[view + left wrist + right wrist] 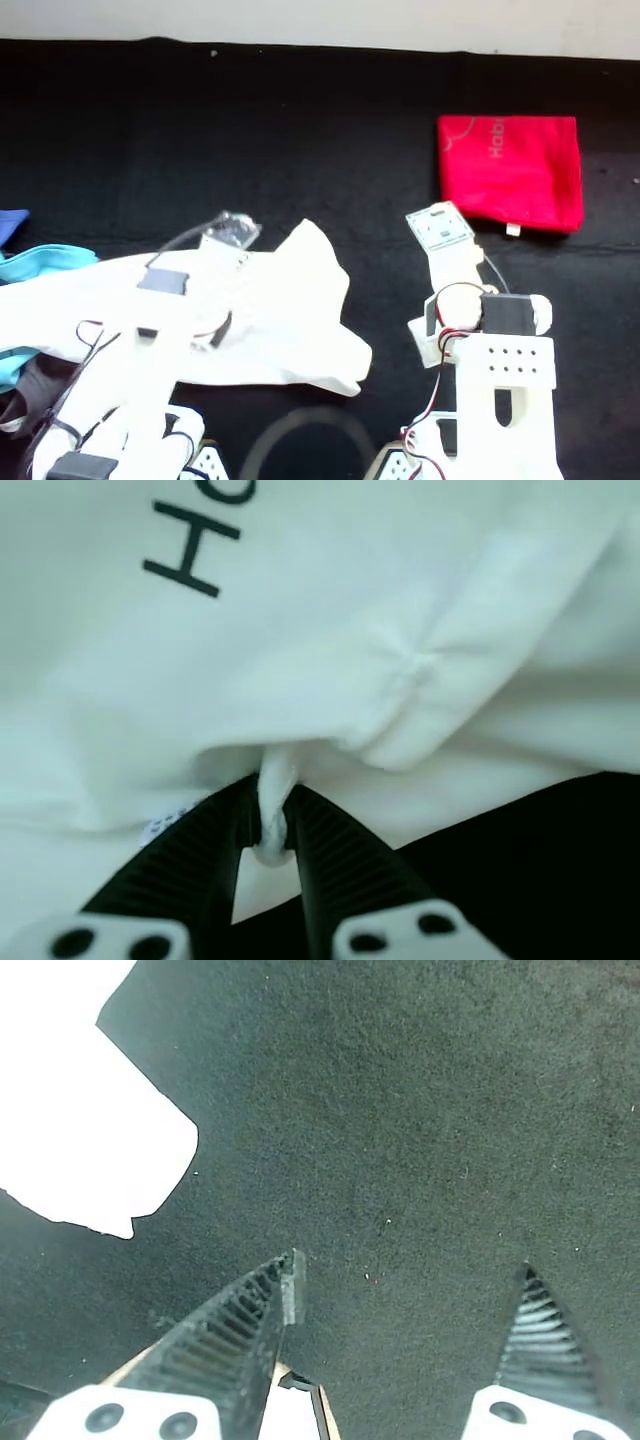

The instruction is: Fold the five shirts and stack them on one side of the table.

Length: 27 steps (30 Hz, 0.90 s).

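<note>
A white shirt [280,315] lies spread over the left half of the black table, and its printed fabric [350,630] is close up in the left wrist view. My left gripper [268,825] is shut on a pinched fold of it; from above it sits near the shirt's middle. A folded red shirt [510,170] rests at the far right. My right gripper [408,1275] hangs open over bare black cloth, with the white shirt's corner [80,1130] off to one side. From above, the right gripper [440,228] is just in front of the red shirt.
A teal shirt [40,262], a blue one [10,225] and a dark garment [30,385] are bunched at the left edge, partly under the white shirt. The black table [330,130] runs to a pale wall at the back.
</note>
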{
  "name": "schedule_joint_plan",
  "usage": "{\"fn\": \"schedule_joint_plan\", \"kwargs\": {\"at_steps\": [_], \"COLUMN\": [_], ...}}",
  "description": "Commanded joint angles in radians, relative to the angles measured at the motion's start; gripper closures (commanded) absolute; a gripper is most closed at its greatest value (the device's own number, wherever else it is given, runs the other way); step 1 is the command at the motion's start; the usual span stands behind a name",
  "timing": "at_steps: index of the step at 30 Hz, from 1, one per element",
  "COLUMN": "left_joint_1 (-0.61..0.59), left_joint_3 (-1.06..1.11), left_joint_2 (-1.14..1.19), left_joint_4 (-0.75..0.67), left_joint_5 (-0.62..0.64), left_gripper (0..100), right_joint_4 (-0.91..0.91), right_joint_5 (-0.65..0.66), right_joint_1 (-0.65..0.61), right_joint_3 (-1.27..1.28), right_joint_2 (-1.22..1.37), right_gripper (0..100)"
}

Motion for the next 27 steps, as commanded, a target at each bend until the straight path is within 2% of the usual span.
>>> {"fn": "schedule_joint_plan", "kwargs": {"at_steps": [1, 6, 11, 15, 20, 23, 27], "left_joint_1": [-0.044, -0.137, -0.231, -0.262, -0.302, -0.323, -0.335], "left_joint_3": [-0.188, -0.469, -0.653, -0.679, -0.682, -0.688, -0.688], "left_joint_2": [-0.015, -0.015, -0.008, -0.007, -0.007, -0.007, -0.007], "left_joint_4": [0.094, 0.226, 0.238, 0.235, 0.235, 0.233, 0.233], "left_joint_5": [-0.014, -0.014, -0.015, -0.069, -0.149, -0.149, -0.149], "left_gripper": [99, 99, 99, 99, 99, 99, 99], "right_joint_4": [-0.03, -0.093, -0.127, -0.266, -0.39, -0.453, -0.533], "right_joint_5": [-0.009, -0.009, -0.02, -0.15, -0.247, -0.258, -0.261], "right_joint_1": [-0.01, -0.035, -0.252, -0.449, -0.651, -0.702, -0.708], "right_joint_3": [0.002, 0.002, 0.035, 0.122, 0.222, 0.282, 0.34], "right_joint_2": [-0.012, -0.008, -0.008, -0.008, -0.008, -0.007, 0.044], "right_gripper": [69.1, 69.1, 68.9, 67.5, 58.2, 57.7, 57.7]}}
